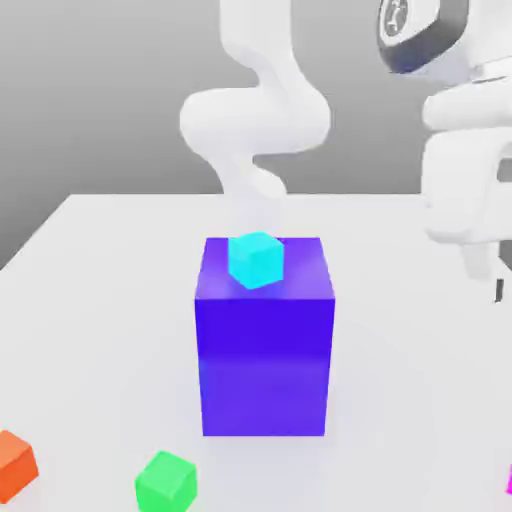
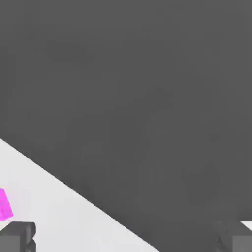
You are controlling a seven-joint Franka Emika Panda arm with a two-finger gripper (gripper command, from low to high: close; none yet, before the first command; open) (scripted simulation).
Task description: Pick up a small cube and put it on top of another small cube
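The gripper (image 2: 125,238) stands wide apart, its two dark fingertips (image 2: 17,236) far from each other at opposite corners of the hand view, with nothing between them and nothing touched. In the exterior view the hand hangs high at the exterior view's right, above the desk (image 1: 90,260), and its right side is cut off by the frame edge.

The small cube (image 2: 5,204), magenta, lies on the pale desk near one fingertip in the hand view, though half of it is cut off. In the exterior view a sliver of magenta (image 1: 509,480) at the bottom right corner is probably the same cube.

Going across the exterior view from its left: an orange cube (image 1: 15,465) sits at the near corner, partly cropped; a green cube (image 1: 166,481) lies beside it; the big blue block (image 1: 264,350) rises in the middle with a cyan cube (image 1: 256,259) resting on top. The white arm (image 1: 255,110) curves up behind the block.
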